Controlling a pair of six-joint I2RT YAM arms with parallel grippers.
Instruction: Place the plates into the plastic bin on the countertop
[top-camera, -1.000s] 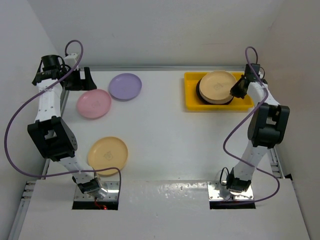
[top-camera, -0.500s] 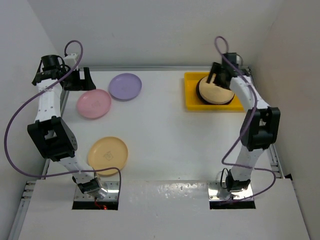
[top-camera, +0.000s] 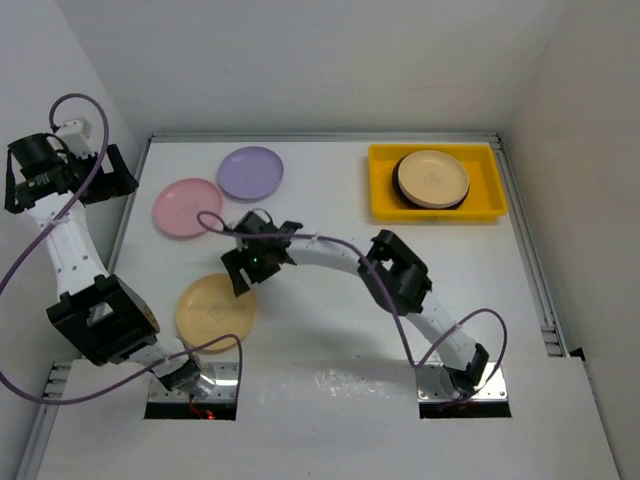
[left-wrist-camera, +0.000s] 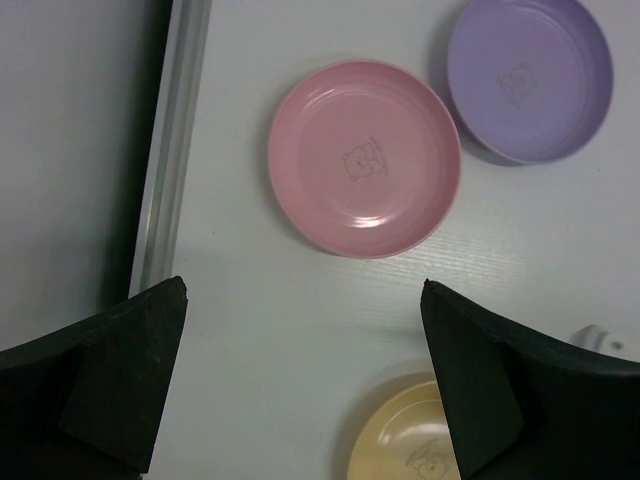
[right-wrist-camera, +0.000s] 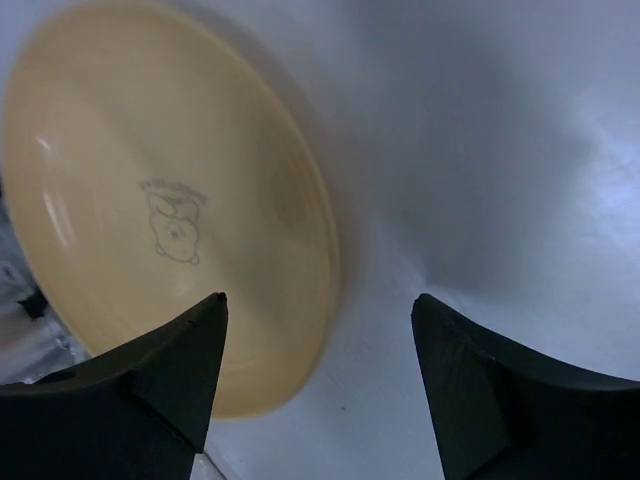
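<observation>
1. A white countertop (top-camera: 330, 300) with white walls on three sides carries three loose plates on its left half and a bin in its far right corner
2. The left gripper (left-wrist-camera: 302, 290) hangs high over the left edge with its jaws spread wide and nothing in them
3. Below it the pink plate (top-camera: 187, 207) lies near the left edge, and the purple plate (top-camera: 250, 172) lies just beside it by the far edge; both are round, shallow and glossy, with a small printed figure at the centre
4. The orange-yellow plate (top-camera: 215, 312) lies flat towards the near left corner and bears the same print
5. The right gripper (right-wrist-camera: 318, 305) reaches across to that plate's right rim, jaws parted and empty; this looks like the fetching step, so next it should lower, pinch the rim, lift and carry
6. The yellow bin (top-camera: 385, 205) holds a stack of plates topped by the cream plate (top-camera: 432, 177)
</observation>
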